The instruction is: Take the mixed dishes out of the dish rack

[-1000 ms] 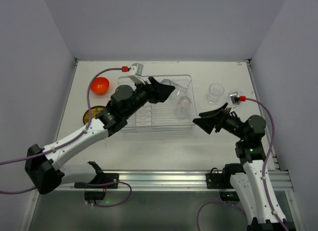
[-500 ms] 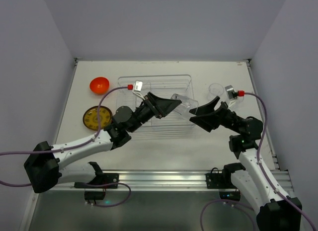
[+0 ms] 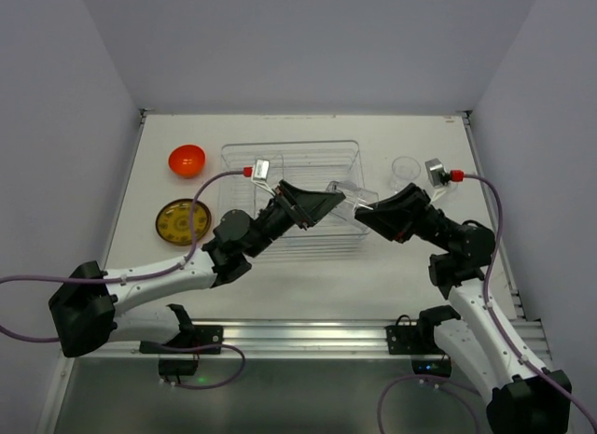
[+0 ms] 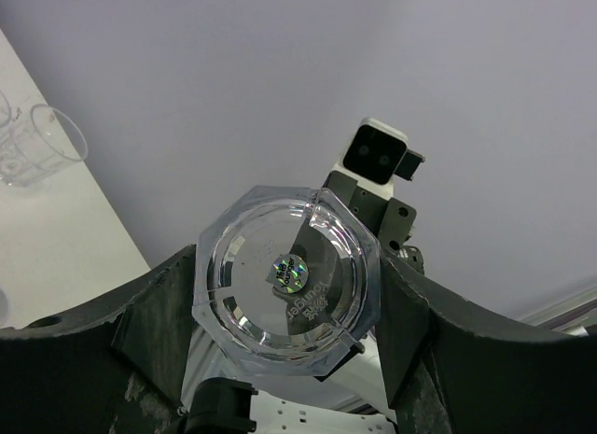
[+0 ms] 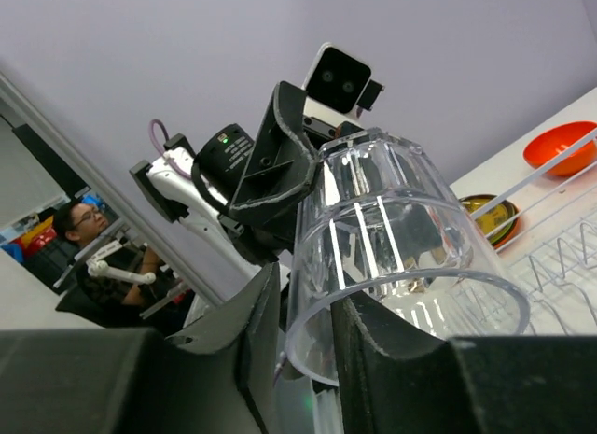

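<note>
Clear cup (image 3: 353,193) — left gripper (image 4: 289,273) clamping its base, right gripper (image 5: 308,327) pinching its rim

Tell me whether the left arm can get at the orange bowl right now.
Probably not yet: the left pincer is clamped on a clear cup whose rim the right pincer straddles. The orange bowl sits in the open, left of the dish rack.

The cup (image 3: 350,193) in mid-frame is clear, smooth, shiny plastic, with a glittery sticker (image 4: 290,273) on its base. The rack (image 3: 289,145) behind it is thin wire; the bowl (image 3: 187,160) at upper left is glossy orange, the table (image 3: 308,285) matt white.
</note>
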Motion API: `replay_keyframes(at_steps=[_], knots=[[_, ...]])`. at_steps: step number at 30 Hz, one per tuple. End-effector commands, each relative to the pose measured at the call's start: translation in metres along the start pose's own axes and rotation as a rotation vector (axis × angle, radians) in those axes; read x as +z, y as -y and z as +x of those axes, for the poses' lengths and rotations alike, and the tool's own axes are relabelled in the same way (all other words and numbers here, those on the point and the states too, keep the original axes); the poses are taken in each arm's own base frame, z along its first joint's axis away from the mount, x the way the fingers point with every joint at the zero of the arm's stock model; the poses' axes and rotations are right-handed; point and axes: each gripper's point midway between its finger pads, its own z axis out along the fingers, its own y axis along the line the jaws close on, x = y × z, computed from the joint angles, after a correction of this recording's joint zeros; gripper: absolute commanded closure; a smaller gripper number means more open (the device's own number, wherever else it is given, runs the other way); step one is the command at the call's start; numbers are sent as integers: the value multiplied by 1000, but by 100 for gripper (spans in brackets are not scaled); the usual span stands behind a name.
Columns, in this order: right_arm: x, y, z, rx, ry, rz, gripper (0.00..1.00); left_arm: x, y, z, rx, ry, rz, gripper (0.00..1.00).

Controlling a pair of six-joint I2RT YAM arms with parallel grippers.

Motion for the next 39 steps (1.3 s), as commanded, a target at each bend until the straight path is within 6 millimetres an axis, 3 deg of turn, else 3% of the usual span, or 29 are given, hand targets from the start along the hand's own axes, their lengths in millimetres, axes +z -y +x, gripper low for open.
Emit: replay_keyframes(at_steps=[1,5,6,10,11,13,14,15,16,17,18,22,23,25,27,28,29,30,31,32,33,34,35,36,38,39], knots=[[8,-16,-22,-65,81,-42,73,-2,21,-12,-29,78,75,100],[8,-14,-24,-69,103,-28,90,-9,21,-13,-47,104,86,100],[8,-15,-25,-77,112,-26,100,-11,20,-12,-56,104,86,100],[6,-15,-26,-93,141,-24,100,-15,16,-8,-62,99,83,100],[5,-15,-26,-97,138,-23,100,-16,15,-9,-63,101,84,96],[5,-14,-26,-115,134,-12,100,-16,16,-9,-54,102,89,81],[5,-12,-25,-108,131,7,100,-16,18,-9,-45,100,94,54],[4,-10,-25,-128,129,19,100,-15,19,-9,-25,98,93,38],[5,-11,-27,-141,131,24,100,-14,19,-10,-15,95,85,25],[4,-8,-25,-133,122,46,100,-12,19,-12,0,93,57,6],[3,-6,-25,-155,121,61,100,-12,18,-13,27,93,38,0],[0,-5,-25,-186,108,109,100,-15,11,-27,109,124,-73,0],[-3,4,-20,-156,89,157,100,-21,-2,-34,143,141,-164,0],[-6,1,-27,-221,105,195,100,-26,-1,-48,199,165,-232,0],[-13,18,-22,-237,69,302,100,-41,-11,-61,298,182,-330,0],[-16,16,-35,-281,99,350,100,-45,1,-76,325,221,-348,0],[-25,31,-26,-243,61,450,100,-54,-15,-74,387,174,-441,0],[-33,34,-42,-316,90,535,100,-56,-6,-88,460,186,-479,0],[-45,49,-33,-281,51,635,100,-62,-13,-90,505,157,-541,0],[-53,56,-37,-312,46,699,100,-77,-32,-85,569,81,-647,0],[-58,61,-43,-312,43,764,100,-83,-37,-86,625,45,-692,0],[-66,72,-44,-302,33,838,100,-83,-35,-91,650,33,-724,0],[-86,90,-41,-278,8,982,100,-99,-49,-87,699,-37,-803,0],[-90,93,-47,-280,-1,1034,100,-104,-54,-87,718,-61,-840,0],[-113,126,-41,-251,-83,1219,100,-123,-66,-90,759,-102,-942,0],[-120,132,-46,-252,-88,1284,100,-130,-71,-92,768,-107,-980,0]])
